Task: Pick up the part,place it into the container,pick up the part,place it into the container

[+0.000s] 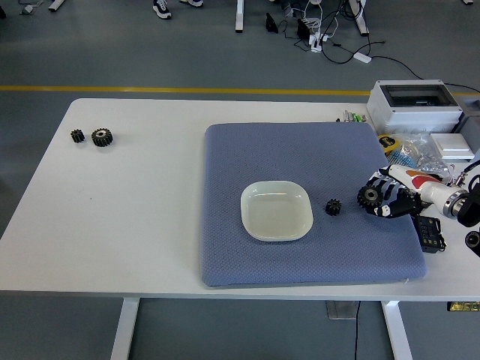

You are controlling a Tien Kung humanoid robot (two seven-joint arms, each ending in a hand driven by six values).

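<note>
Four gears in all: two at the table's (150,247) far left, a small gear (334,207) on the mat (300,157) beside the dish (276,211), and a large gear (368,198), face tilted toward the dish, gripped in the right hand's (394,201) curled fingers.

i count four gears: two large (102,136) (368,197), two small (77,136) (333,207). one dish (276,211), one mat (300,157), one grey box (415,105).

Grey floor (150,52) with yellow line (180,90)
</note>
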